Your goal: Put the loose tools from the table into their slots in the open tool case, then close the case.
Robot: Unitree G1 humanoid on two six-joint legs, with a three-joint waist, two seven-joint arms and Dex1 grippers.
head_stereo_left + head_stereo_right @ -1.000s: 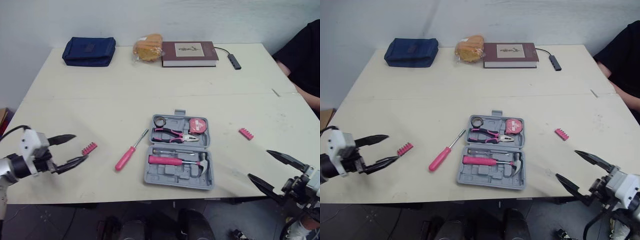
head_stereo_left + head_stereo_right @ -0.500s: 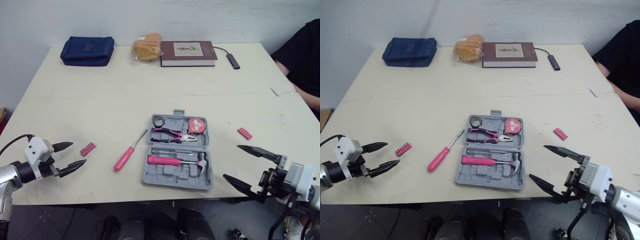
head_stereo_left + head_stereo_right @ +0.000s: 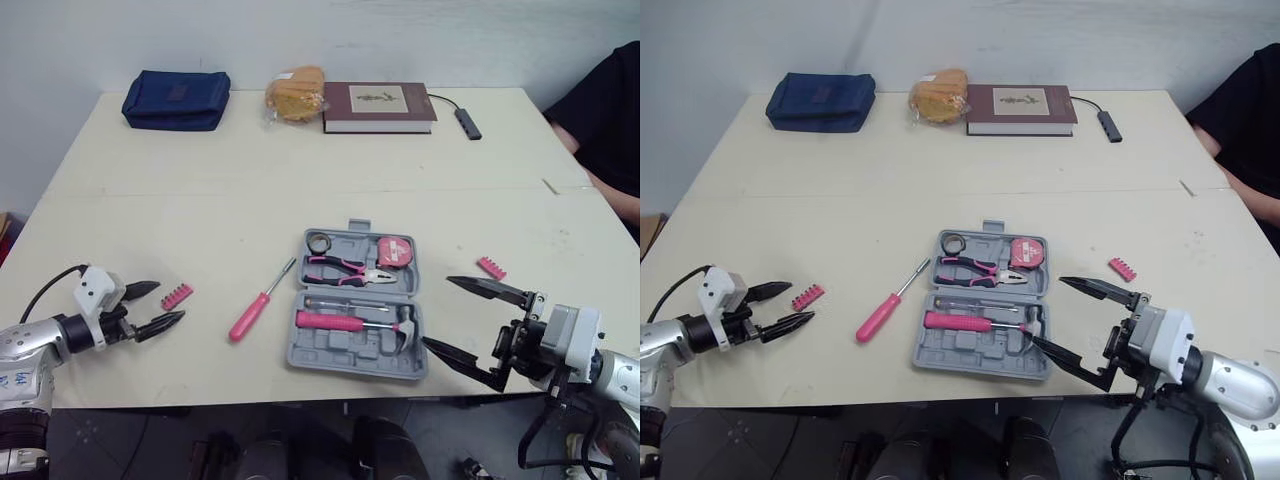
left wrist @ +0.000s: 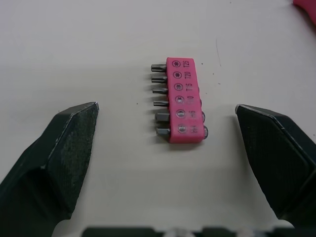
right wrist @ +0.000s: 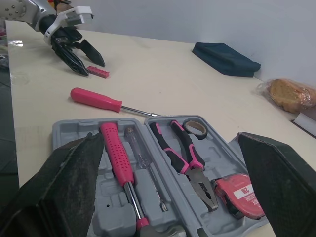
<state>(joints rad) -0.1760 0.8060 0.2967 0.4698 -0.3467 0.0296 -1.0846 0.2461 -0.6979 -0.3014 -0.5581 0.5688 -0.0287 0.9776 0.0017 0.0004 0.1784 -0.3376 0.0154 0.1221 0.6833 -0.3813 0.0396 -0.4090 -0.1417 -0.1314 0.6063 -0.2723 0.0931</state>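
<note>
Grey moulded plastic, the tool case lies open on the cream bench. It holds a hammer with a ribbed pink handle, pink-gripped pliers and a rounded tape measure. A screwdriver with a smooth pink handle lies loose just left of it. The left arm's fingers, black and wedge-shaped, stand spread either side of a pink bit strip, not touching it. The right arm's fingers gape wide and empty beside the case's right edge. A second bit strip lies right of the case.
</note>
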